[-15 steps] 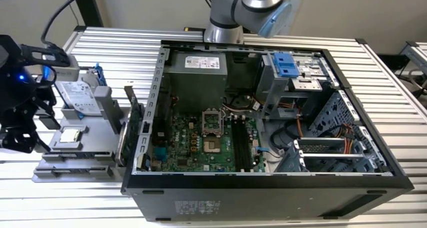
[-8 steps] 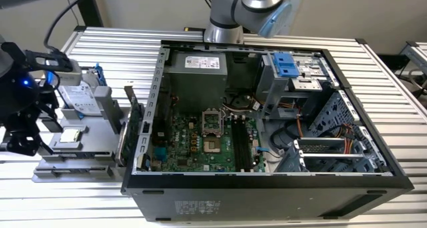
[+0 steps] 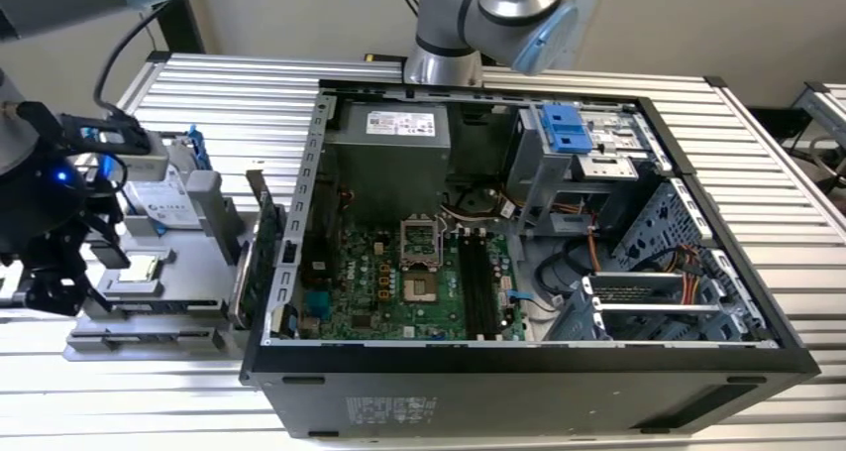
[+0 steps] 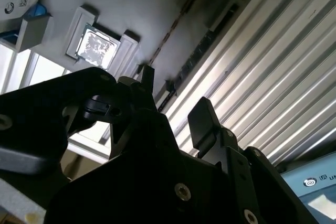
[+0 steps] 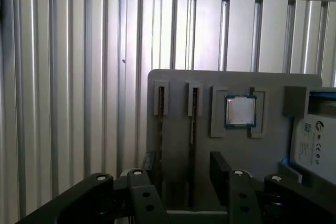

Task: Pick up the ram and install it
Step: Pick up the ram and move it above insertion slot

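Near hand [image 5: 184, 170], ram [image 5: 193, 135], thin, dark, edge-on

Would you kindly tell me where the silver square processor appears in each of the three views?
Exterior view: the processor lies on the gray tray, at the exterior view's left, beside the computer case.
Second wrist view: processor in its square pocket on that tray.
First wrist view: processor in the same pocket, near the hard drive.
Shared landmark: the gray tray.

Bright glare streaks the ribbed table [image 4: 273, 66], while the hand [image 4: 175, 92] shows as dark silhouette.
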Robot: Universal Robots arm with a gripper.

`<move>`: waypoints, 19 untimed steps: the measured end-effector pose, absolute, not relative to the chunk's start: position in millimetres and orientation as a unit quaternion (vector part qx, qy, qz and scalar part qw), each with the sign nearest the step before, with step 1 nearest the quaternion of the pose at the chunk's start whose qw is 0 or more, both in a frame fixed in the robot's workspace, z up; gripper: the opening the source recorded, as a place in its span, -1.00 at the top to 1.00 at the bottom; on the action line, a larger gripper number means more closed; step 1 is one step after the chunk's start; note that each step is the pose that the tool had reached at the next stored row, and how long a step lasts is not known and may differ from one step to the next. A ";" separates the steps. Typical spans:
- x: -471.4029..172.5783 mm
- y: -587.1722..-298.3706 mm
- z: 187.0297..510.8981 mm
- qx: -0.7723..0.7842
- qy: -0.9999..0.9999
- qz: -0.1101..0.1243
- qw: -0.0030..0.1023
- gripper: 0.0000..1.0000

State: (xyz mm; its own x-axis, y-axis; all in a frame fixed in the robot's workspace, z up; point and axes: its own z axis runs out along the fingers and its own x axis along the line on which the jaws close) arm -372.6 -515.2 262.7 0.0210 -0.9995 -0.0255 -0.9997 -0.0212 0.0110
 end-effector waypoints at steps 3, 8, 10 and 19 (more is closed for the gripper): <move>-372.2 -517.8 257.8 -0.714 0.700 0.013 0.004 -1.00; -371.6 -522.8 249.9 -0.714 0.700 0.014 0.004 -1.00; -371.4 -524.2 246.9 -0.714 0.700 0.014 0.003 -1.00; -370.5 -530.4 233.0 -0.714 0.700 0.015 0.003 -1.00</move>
